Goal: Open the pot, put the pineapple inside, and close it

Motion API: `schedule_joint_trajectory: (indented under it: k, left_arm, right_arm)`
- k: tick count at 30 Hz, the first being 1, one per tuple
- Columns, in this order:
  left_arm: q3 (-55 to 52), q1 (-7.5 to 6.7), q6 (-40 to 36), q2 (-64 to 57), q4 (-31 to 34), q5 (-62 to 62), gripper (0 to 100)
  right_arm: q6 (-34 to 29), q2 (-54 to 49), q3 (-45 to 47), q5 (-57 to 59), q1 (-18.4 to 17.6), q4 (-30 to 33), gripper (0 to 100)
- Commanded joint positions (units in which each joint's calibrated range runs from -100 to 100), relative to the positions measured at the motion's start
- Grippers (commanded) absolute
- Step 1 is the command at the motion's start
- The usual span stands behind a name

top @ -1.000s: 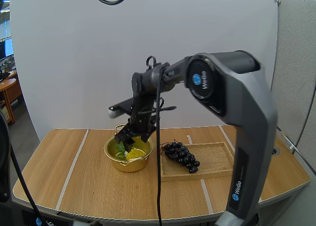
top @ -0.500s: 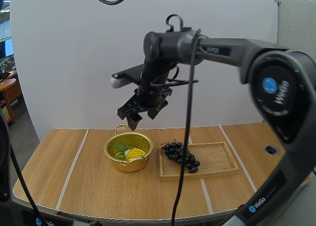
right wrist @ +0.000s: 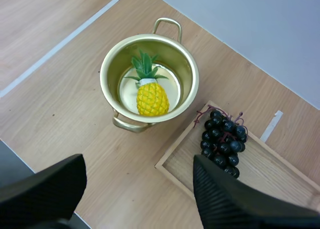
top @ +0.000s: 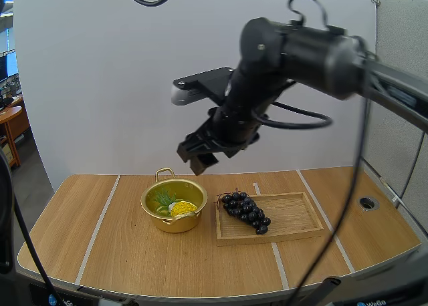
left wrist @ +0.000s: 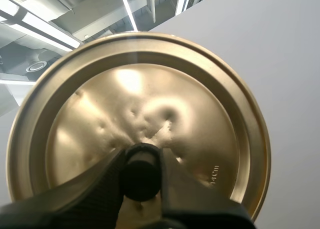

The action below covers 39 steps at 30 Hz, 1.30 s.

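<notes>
Wooden table (top: 80, 226) carries the open gold pot (right wrist: 186, 69); my right gripper (top: 194, 158) hangs above it, fingers wide, empty. Left gripper (left wrist: 142, 161) pinches the lid (left wrist: 200, 104) by its knob (left wrist: 141, 179). Pineapple (right wrist: 152, 99) lies inside. A tilted lid could catch the rim.

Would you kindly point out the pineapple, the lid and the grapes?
pineapple (right wrist: 152, 99): right wrist view, yellow body.
lid (left wrist: 200, 104): left wrist view, golden face.
grapes (top: 246, 211): high view, middle of bunch.
</notes>
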<state>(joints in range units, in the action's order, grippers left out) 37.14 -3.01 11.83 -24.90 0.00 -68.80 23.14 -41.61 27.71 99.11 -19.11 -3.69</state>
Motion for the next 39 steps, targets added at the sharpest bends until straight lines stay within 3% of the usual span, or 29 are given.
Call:
schedule_joint_trajectory:
  k: [1, 15, 17, 20, 21, 39]
  left_arm:
    - [0.5, -0.17, -0.5, -0.3, 0.3, 2.4, 0]
    - [0.5, -0.17, -0.5, -0.3, 0.3, 2.4, 0]
    - [0.5, -0.17, -0.5, -0.3, 0.3, 2.4, 0]
    - [0.5, -0.17, -0.5, -0.3, 0.3, 2.4, 0]
    - [0.5, -0.17, -0.5, -0.3, 0.3, 2.4, 0]
    - [0.5, -0.17, -0.5, -0.3, 0.3, 2.4, 0]
  right_arm:
    - [-0.9, -4.8, 2.0, 0.9, 0.1, 0.5, 100]
    - [-4.6, -22.8, 12.9, 0.9, 0.3, 4.7, 98]
    - [-4.6, -24.6, 14.6, 0.9, 0.8, 3.4, 70]
    - [-4.6, -26.9, 17.0, 0.9, 1.4, 1.3, 11]
    - [-4.6, -27.7, 17.7, 0.9, 1.6, 0.8, 0]
    - [-4.6, -37.3, 22.1, 0.9, 3.3, 2.0, 0]
